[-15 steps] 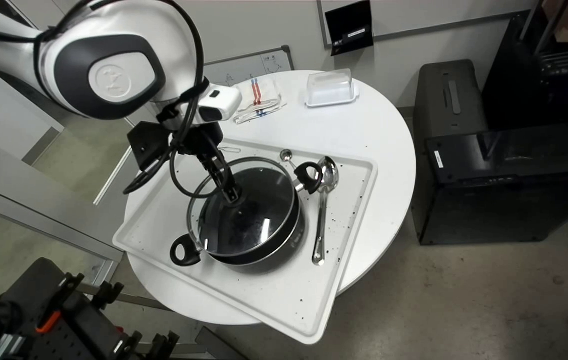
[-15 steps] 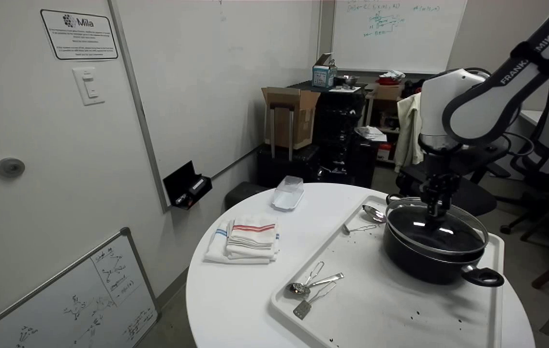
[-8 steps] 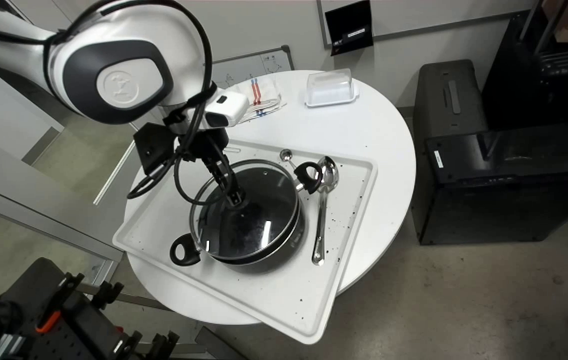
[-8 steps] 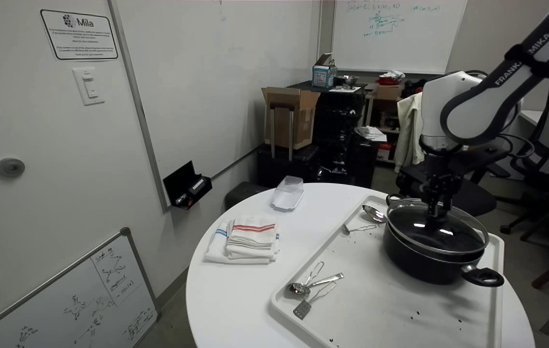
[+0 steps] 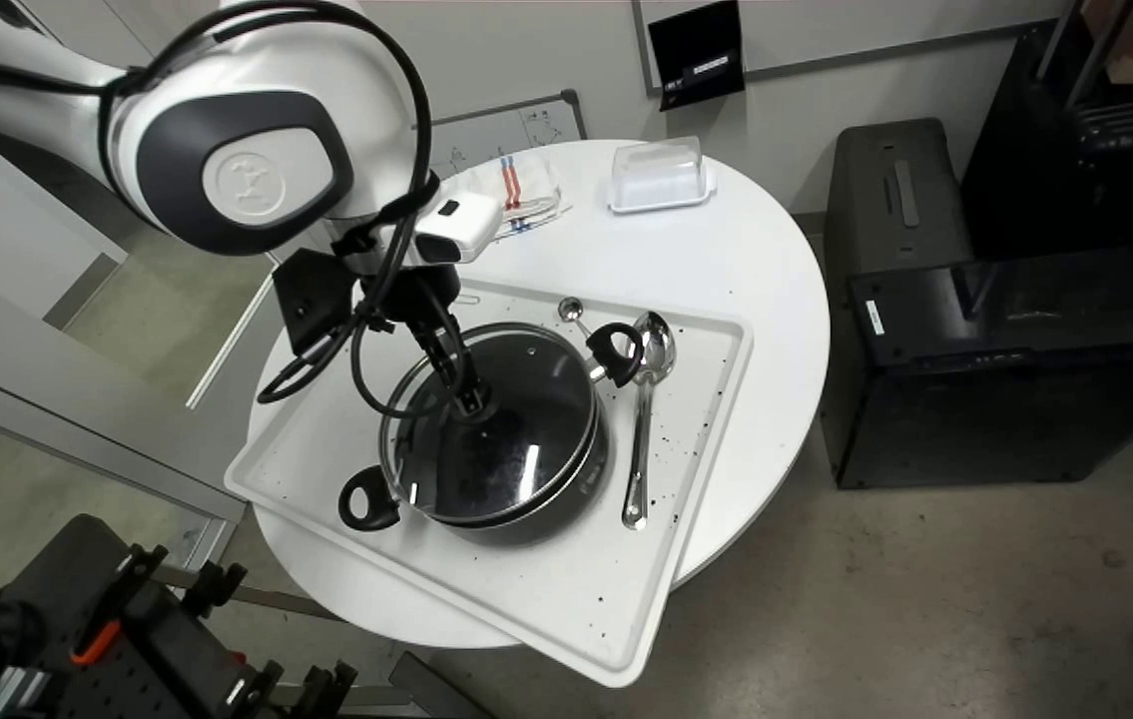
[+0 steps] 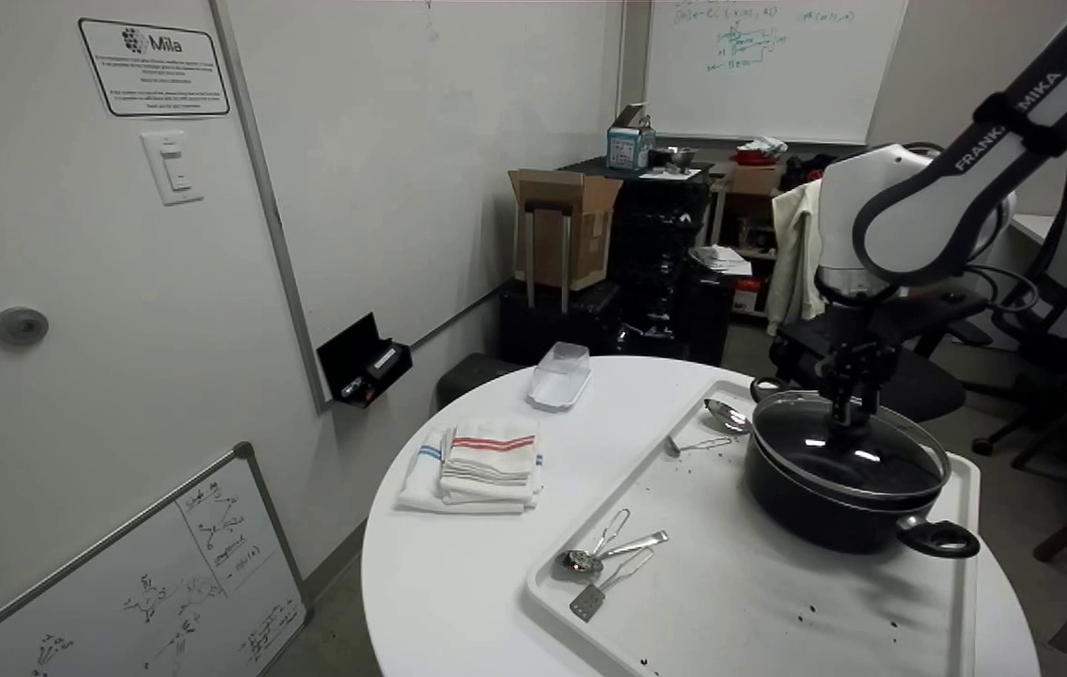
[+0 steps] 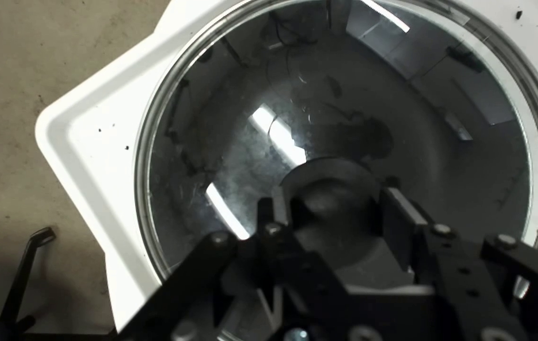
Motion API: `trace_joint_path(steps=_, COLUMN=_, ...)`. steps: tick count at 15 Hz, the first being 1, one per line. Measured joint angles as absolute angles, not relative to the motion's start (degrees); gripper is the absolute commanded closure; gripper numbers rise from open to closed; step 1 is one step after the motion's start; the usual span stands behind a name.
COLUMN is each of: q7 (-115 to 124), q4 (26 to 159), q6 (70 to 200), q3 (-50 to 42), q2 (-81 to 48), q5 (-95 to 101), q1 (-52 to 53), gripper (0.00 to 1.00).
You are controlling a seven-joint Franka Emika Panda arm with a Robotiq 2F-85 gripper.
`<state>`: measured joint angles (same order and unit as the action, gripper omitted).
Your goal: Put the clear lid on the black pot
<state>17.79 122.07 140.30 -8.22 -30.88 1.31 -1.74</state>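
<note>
The clear lid [image 5: 546,399] is a round glass disc with a metal rim, also seen in an exterior view [image 6: 890,465] and the wrist view [image 7: 449,142]. It lies over the black pot [image 5: 571,504], whose wall also shows in an exterior view [image 6: 806,508]. The lid sits slightly off-centre, its rim overhanging one side; I cannot tell whether it touches the pot's rim all round. My gripper [image 5: 469,401] points down at the lid's centre. In the wrist view its fingers [image 7: 332,203] stand on both sides of the dark knob, closed against it. The pot's inside shows only through the glass.
The pot stands on a white tray [image 5: 566,599] on a round table [image 6: 458,574]. A large silver spoon [image 5: 641,429] lies beside a pot handle [image 5: 616,355]. Small utensils [image 6: 594,564] lie at the tray's corner. Folded towels [image 6: 491,465] and a butter dish [image 5: 661,180] stand behind.
In an exterior view my gripper and the lid have moved together slightly right and down, lying lower and more nearly centred over the pot. The pot has not moved.
</note>
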Motion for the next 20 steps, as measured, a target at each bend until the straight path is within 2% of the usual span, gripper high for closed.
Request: trace_joint_path(steps=20, q7=17.8, q4=120.1, q6=140.2, q3=-8.2, q2=-33.4, q5=0.5, q1=-2.2, gripper=0.76)
